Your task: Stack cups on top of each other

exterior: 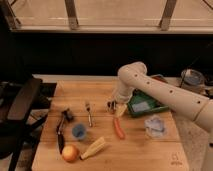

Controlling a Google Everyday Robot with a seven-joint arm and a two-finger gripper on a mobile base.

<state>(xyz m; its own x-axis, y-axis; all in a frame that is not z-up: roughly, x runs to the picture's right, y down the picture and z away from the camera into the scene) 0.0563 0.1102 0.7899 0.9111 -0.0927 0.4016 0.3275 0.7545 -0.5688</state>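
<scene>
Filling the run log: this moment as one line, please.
hand: low, left of tray | blue cup: alone | clear cup: alone | stack: none

a: what's at the back?
b: a wide window (115, 12) along the top, split by slanted metal posts (71, 12). it's pale and bright beyond the glass.
a: and under it?
b: a dark wall (75, 55), almost black, in shadow.
a: furniture?
b: a wooden table (145, 155) in warm light, with the gripper (116, 106) low over its middle. a black chair (22, 100) stands at its left edge.
a: floor?
b: grey and speckled (192, 145), seen to the right of the table.
</scene>
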